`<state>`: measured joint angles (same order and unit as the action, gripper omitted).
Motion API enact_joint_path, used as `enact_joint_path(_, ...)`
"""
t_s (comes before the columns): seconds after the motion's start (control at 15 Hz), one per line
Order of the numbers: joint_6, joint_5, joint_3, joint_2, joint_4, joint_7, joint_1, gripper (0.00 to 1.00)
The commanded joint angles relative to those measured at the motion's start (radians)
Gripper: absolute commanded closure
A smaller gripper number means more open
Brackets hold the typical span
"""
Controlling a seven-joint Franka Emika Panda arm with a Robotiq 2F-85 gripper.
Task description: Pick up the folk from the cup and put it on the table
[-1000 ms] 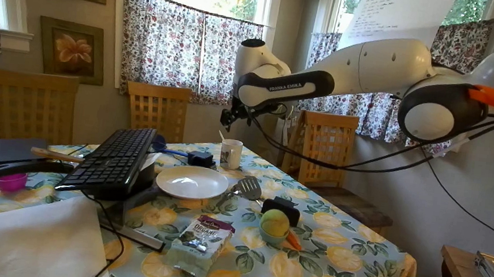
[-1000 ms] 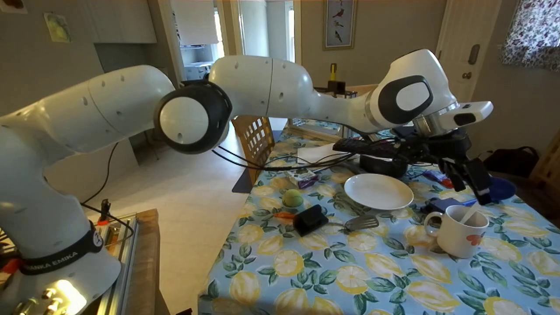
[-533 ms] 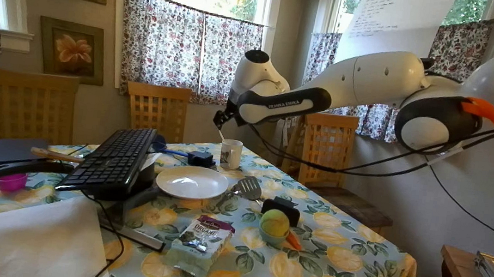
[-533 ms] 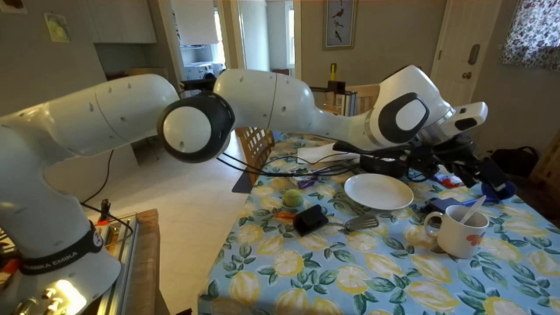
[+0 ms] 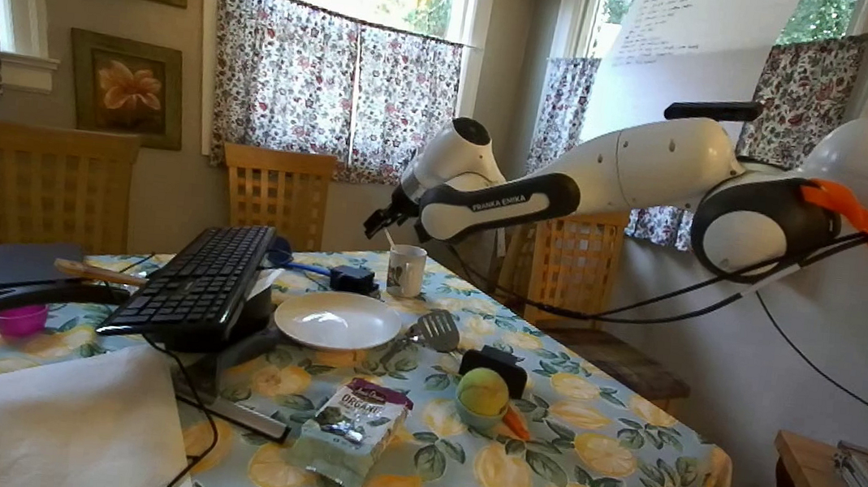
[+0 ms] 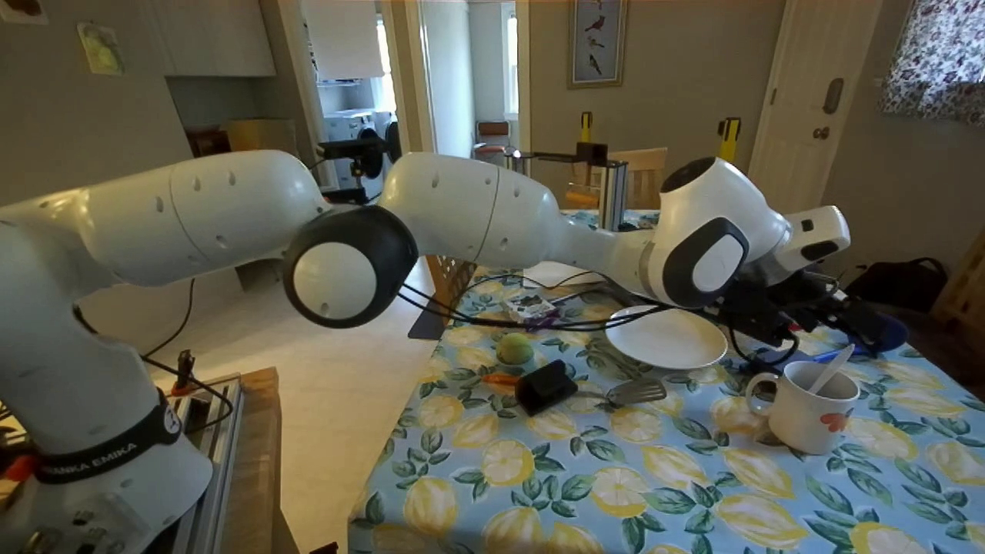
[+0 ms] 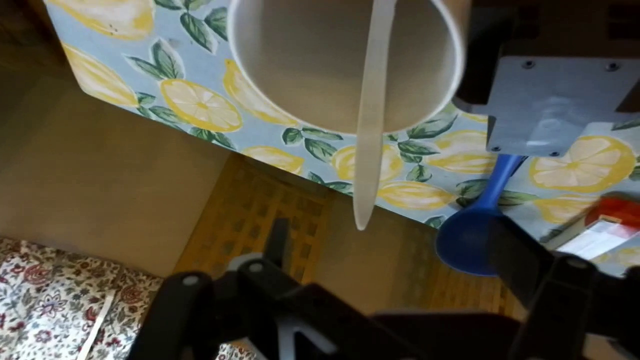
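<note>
The white cup (image 5: pixel 405 271) stands upright on the table (image 6: pixel 585 469) and shows in both exterior views (image 6: pixel 800 415). The fork (image 6: pixel 833 369) leans in the cup with its pale handle sticking out over the rim; its lower end is hidden inside. In the wrist view the handle (image 7: pixel 371 140) points out of the cup (image 7: pixel 310 65) toward the space between my fingers. My gripper (image 7: pixel 390 240) is open and empty, with the handle's tip left of the middle between the fingertips. In an exterior view the gripper (image 5: pixel 377 225) is just above and beside the handle.
A white plate (image 5: pixel 338 321) and a spatula (image 6: pixel 635 392) lie near the cup. A blue spoon (image 7: pixel 467 242) lies close by at the table edge. A black keyboard (image 5: pixel 193 277), a snack bag (image 5: pixel 355 431) and a green ball (image 6: pixel 514 348) are farther off.
The arm has come down and the wrist has tilted, bringing the gripper lower and closer beside the handle. The cup and fork have not visibly moved.
</note>
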<state>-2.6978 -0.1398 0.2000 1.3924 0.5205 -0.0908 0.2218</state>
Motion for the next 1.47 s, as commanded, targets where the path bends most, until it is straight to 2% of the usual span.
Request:
enact_joint_path(0.0, 0.064, -0.003, 0.044, 0.011, -0.011, -0.112, -0.015, 0.0)
enact_joint_path(0.33, 0.149, -0.019, 0.135, 0.016, -0.019, -0.276, -0.055, 0.0)
enact_joint_path(0.47, 0.174, -0.021, 0.167, 0.017, -0.02, -0.322, -0.069, 0.26)
enact_joint_path(1.13, 0.224, -0.024, 0.276, 0.017, -0.021, -0.434, -0.109, 0.98)
enact_joint_path(1.4, 0.219, -0.033, 0.331, 0.014, -0.021, -0.455, -0.133, 1.0)
